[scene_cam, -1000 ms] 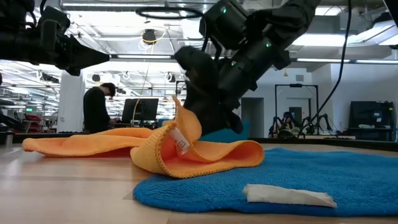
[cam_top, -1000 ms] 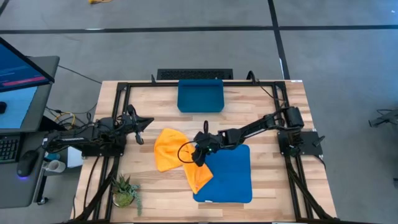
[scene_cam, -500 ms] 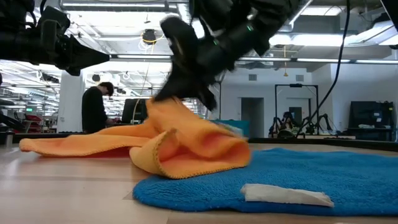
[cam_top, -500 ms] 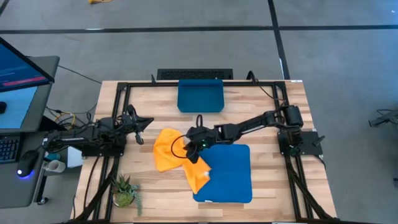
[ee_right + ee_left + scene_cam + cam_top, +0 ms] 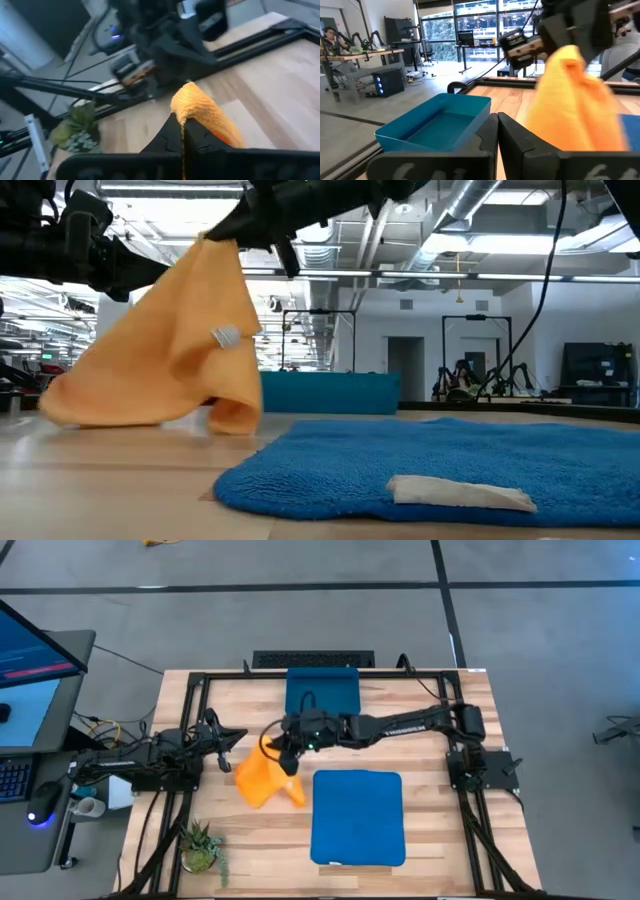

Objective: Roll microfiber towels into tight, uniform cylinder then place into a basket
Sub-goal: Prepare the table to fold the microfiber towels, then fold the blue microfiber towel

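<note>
Yellow-orange towel [image 5: 262, 780] pinched between right gripper [image 5: 281, 747] fingers [image 5: 167, 136]

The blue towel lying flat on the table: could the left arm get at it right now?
Probably yes: the blue towel lies uncovered, since the right gripper holds the orange towel up beside it. The left gripper waits nearby, shut.

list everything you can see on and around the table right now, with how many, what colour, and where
yellow-orange towel: one, orange, hanging from the right gripper, lower edge on the table left of centre
blue towel: one, medium blue, flat on the table's near right half
basket: one, dark blue, far edge, middle
black bar: one, black, behind the basket
potted plant: one, green, near left corner
monitor: one, left of the table
left gripper: one, dark, shut, waiting at the left side
right gripper: one, dark, shut on the yellow-orange towel
</note>
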Controlling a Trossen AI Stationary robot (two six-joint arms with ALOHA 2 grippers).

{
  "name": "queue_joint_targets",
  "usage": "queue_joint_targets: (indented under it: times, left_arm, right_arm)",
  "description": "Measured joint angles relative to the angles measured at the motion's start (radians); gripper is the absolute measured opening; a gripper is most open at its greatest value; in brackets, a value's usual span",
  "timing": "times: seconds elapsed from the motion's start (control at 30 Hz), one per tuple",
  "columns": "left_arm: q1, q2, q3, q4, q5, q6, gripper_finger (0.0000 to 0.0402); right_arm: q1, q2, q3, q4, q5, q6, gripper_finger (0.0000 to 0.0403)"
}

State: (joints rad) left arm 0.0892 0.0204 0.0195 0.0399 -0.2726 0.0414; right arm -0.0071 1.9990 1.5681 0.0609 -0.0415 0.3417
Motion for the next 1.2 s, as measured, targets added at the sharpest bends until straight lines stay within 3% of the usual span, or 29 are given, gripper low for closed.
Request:
queue_joint_targets:
  times: [0.3,0.67,0.9,1.2]
  left_arm:
    - [0.000,0.000,0.000,0.002,0.000,0.005,0.0000]
    - [0.000,0.001,-0.001,0.002,0.000,0.001,0.0000]
    - [0.000,0.001,-0.001,0.003,0.000,0.000,0.0000]
    - [0.000,0.001,-0.001,0.002,0.001,0.000,0.0000]
  right_arm:
    - [0.025,0.054,-0.002,-0.117,0.012,0.014,0.0037]
    - [0.016,0.097,0.002,-0.115,0.011,-0.011,0.0152]
    - [-0.029,0.008,0.001,-0.234,-0.014,0.014,0.0196]
    - [0.016,-0.141,0.002,-0.438,-0.009,-0.083,0.0195]
